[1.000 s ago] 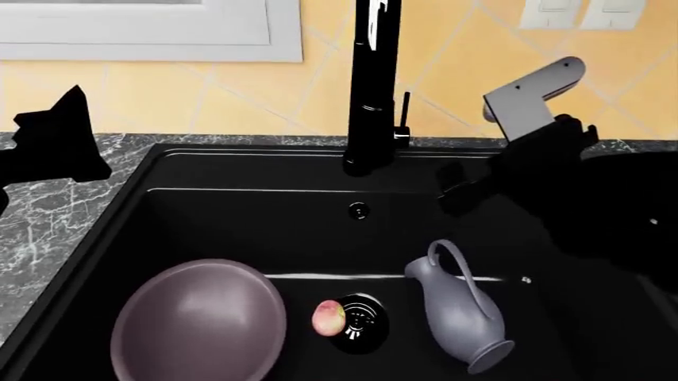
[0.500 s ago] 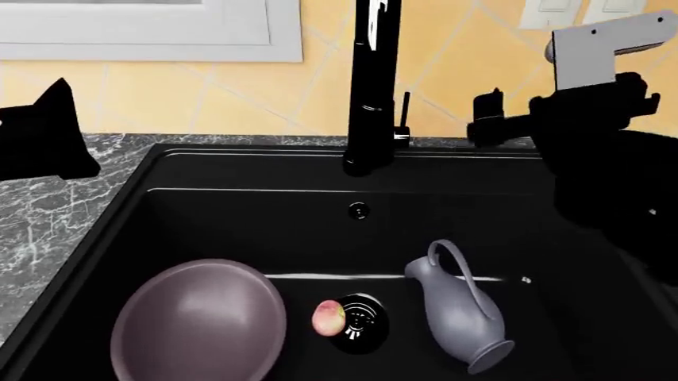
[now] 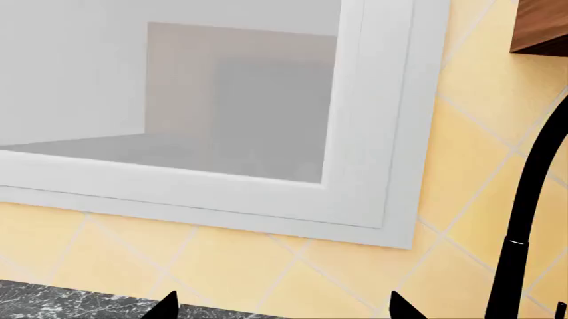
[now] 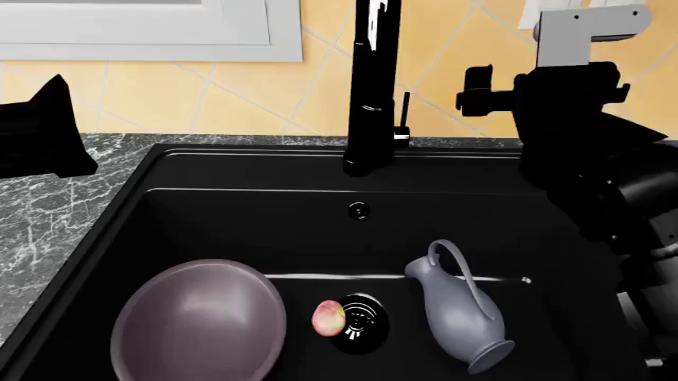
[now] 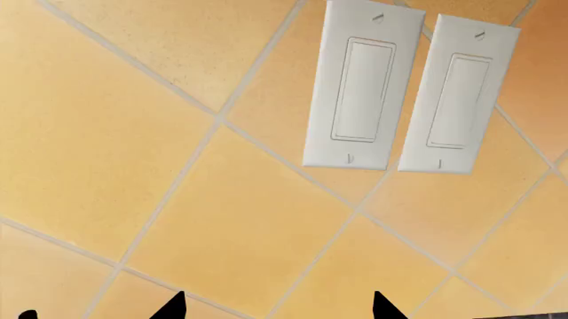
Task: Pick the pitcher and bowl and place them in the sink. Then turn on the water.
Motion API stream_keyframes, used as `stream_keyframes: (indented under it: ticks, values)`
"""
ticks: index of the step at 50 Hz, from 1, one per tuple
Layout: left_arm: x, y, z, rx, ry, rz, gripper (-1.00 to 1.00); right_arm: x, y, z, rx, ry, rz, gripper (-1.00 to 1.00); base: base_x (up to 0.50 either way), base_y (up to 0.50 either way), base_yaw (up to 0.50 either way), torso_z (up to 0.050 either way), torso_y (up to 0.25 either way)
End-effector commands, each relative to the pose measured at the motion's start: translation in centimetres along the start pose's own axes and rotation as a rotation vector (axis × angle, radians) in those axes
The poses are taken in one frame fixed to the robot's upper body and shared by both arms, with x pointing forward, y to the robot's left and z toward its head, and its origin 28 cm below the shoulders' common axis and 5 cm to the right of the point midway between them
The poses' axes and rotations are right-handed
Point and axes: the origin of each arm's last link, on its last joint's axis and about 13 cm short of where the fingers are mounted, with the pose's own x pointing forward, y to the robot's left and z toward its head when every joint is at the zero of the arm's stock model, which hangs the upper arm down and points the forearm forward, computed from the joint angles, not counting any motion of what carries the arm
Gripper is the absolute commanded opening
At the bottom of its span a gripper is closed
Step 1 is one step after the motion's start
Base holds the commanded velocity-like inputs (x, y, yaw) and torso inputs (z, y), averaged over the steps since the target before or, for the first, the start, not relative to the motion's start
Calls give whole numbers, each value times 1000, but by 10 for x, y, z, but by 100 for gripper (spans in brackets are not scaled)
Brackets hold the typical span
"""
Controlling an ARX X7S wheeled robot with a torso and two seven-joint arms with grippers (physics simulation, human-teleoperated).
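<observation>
Yellow diagonal wall tiles (image 4: 254, 95) back a grey marbled tabletop (image 4: 53, 214). A white window frame (image 3: 373, 133) and two white wall switches (image 5: 408, 100) sit on the wall

Light was even and bright, renders sharp throughout. Faucet (image 4: 371, 79) carried white glare streaks. Black sink (image 4: 212, 206) and arms swallowed detail; shadows were faint.

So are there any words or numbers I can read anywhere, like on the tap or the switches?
No words or numbers can be read in any view.
The two wall switches have only tiny marks, no letters.
The faucet, sink, pitcher and bowl are plain.
</observation>
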Motion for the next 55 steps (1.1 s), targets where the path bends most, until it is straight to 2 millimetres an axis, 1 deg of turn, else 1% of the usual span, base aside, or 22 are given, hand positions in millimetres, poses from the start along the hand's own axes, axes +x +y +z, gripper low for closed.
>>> stream_keyframes:
  ticks: [1, 12, 19, 28, 55]
  values:
    - [1, 0, -1, -2, 2, -1, 100, 25, 17, -4, -3, 11, 4, 100, 0, 0, 0, 0, 0]
    - [2, 1, -2, 0, 4, -1, 100, 45, 39, -3, -11, 16, 43, 100, 0, 0, 0, 0, 0]
    - [2, 2, -3, -3, 6, 1, 100, 52, 52, -8, -5, 26, 64, 100, 0, 0, 0, 0, 0]
    - [2, 3, -4, -7, 8, 4, 100, 51, 64, -11, 35, 27, 119, 100, 0, 0, 0, 0, 0]
    - [4, 5, -7, -11, 16, 9, 100, 45, 83, -28, 82, 65, 203, 100, 0, 0, 0, 0, 0]
